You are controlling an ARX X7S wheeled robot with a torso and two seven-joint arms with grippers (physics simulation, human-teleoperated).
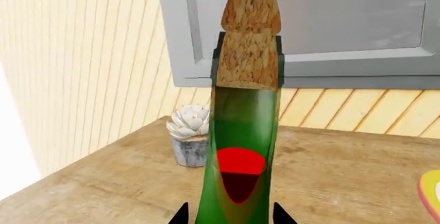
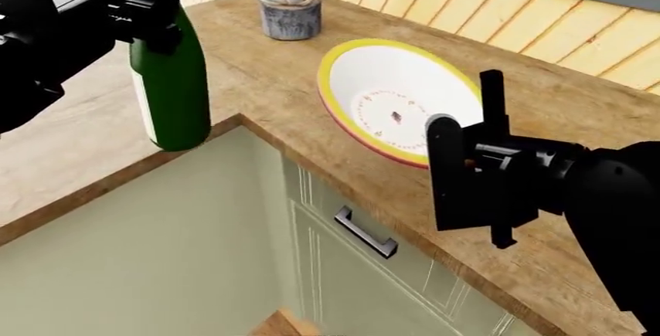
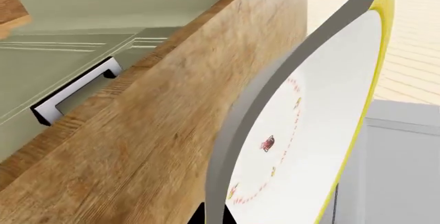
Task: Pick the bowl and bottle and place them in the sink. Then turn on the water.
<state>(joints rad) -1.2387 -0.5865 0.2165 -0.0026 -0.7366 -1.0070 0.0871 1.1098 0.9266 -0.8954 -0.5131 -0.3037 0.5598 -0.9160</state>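
My left gripper [image 2: 154,8] is shut on the neck of the green bottle [image 2: 170,81] and holds it upright at the counter's left corner, its base at the counter's edge. In the left wrist view the corked bottle [image 1: 240,131] stands between my left gripper's [image 1: 230,216] fingertips. My right gripper [image 2: 469,123] is shut on the near rim of the white, yellow-rimmed bowl [image 2: 387,96], which is tilted up off the wooden counter [image 2: 258,73]. In the right wrist view the bowl [image 3: 323,121] runs edge-on from my right gripper [image 3: 218,216]. The sink and the faucet are out of view.
A potted succulent [image 2: 289,0] stands at the back of the counter; it also shows in the left wrist view [image 1: 189,136]. Pale green cabinet fronts with a metal handle [image 2: 363,232] lie below the counter edge. A grey cabinet [image 1: 330,28] hangs on the slatted wall.
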